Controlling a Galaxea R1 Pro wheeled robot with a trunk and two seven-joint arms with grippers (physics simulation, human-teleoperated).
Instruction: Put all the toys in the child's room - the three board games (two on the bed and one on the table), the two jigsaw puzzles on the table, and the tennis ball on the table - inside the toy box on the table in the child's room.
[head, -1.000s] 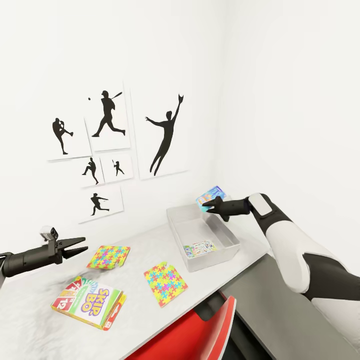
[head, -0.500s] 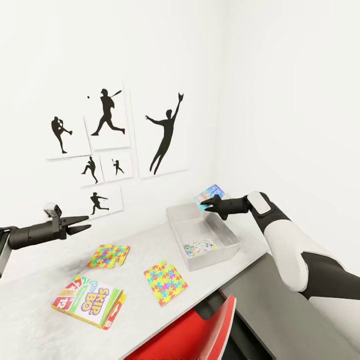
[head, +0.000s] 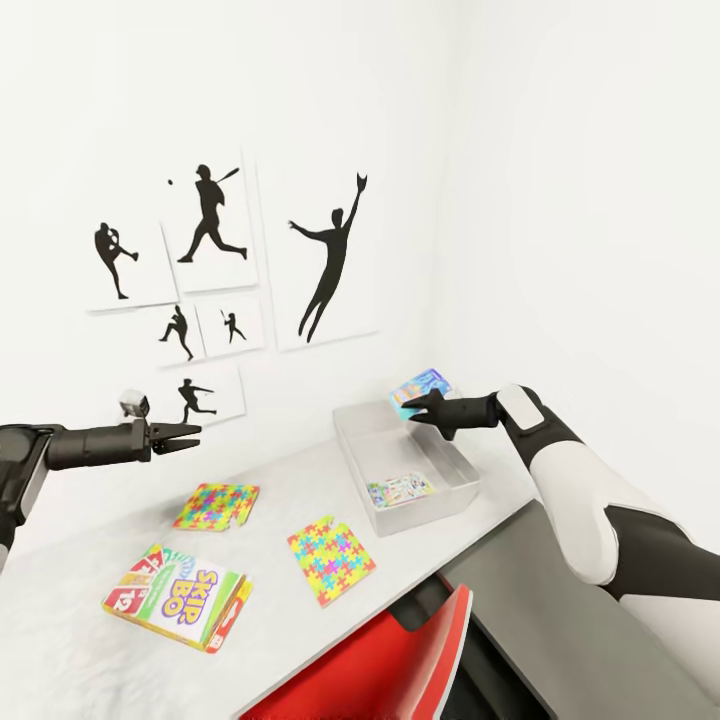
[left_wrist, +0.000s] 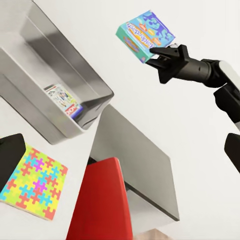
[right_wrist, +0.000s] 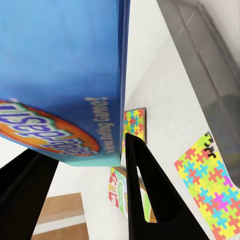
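My right gripper (head: 412, 405) is shut on a blue board game (head: 422, 387), held tilted in the air above the far end of the light-grey toy box (head: 452, 462). A second board game (head: 400, 490) lies flat inside the box. Two bright jigsaw puzzles (head: 216, 505) (head: 331, 560) lie on the pale table (head: 70, 650), with a Skip-Bo game box (head: 178, 597) near its front. My left gripper (head: 190, 435) hovers open and empty above the table's left part. In the left wrist view the held board game (left_wrist: 145, 36) appears to the right of the toy box (left_wrist: 75, 65). The tennis ball is out of view.
A red chair (head: 400, 660) stands tucked under the table's front edge. A lower dark-grey cabinet (head: 560, 640) adjoins the table on the right. White walls meet in the corner behind the toy box, with black baseball silhouette posters (head: 330, 255) on the left one.
My left arm has risen and swung to the right, away from the Skip-Bo box. The right gripper has kept the blue board game almost still above the toy box.
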